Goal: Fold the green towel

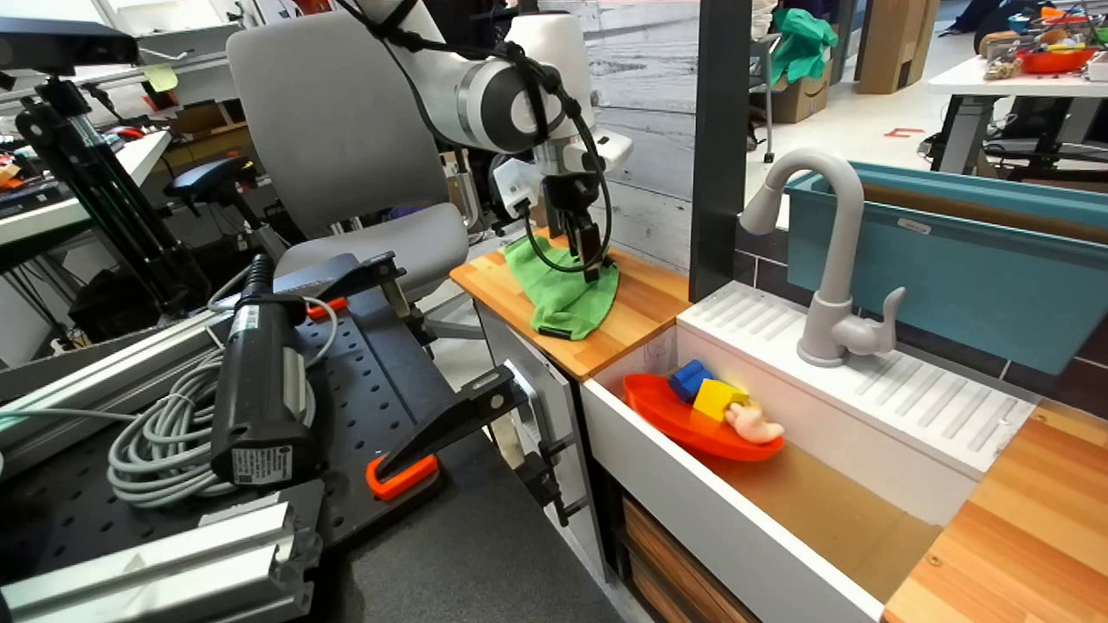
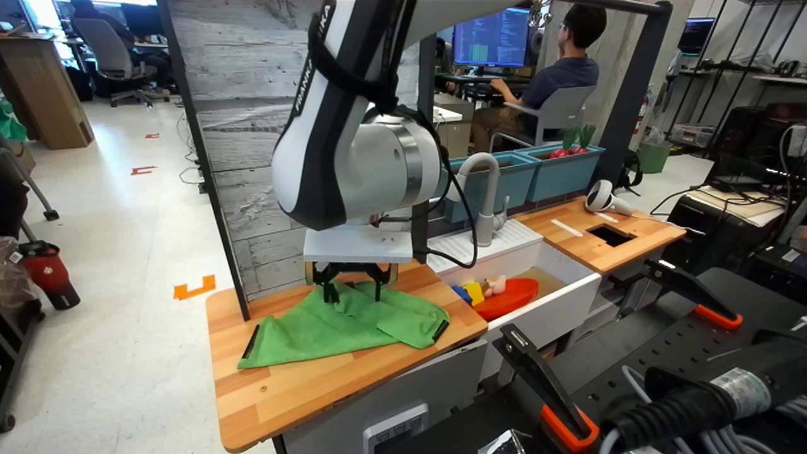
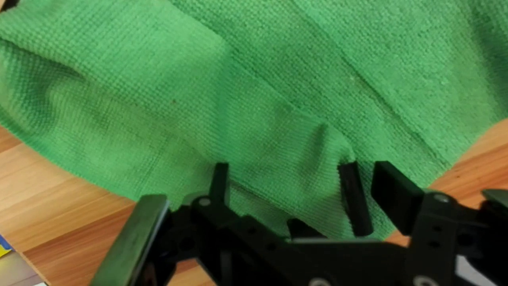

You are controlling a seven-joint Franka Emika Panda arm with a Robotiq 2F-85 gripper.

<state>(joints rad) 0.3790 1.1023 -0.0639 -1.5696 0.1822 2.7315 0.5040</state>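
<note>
Green towel (image 2: 334, 331): textured weave, creased, partly folded over itself in uneven, overlapping layers.
Black strips (image 2: 441, 331): at opposite ends.
Wooden countertop (image 2: 284, 397): towel lies across it, one corner near the edge.

towel (image 2: 343, 337) green, fine waffle grid, black-tabbed; hand (image 2: 354, 297) black; counter (image 2: 271, 403) tan-orange, wood-striped; planter (image 1: 943, 281) teal.

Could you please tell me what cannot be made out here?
Green towel, wrist view: cut off by the top edge.
Its lower layers, all views: hidden beneath upper folds.
Gripper, wrist view: body cut off by the bottom edge.
Yellow block, wrist view: cut off by the left edge.
Monitor, in an exterior view: text too small to read.
</note>
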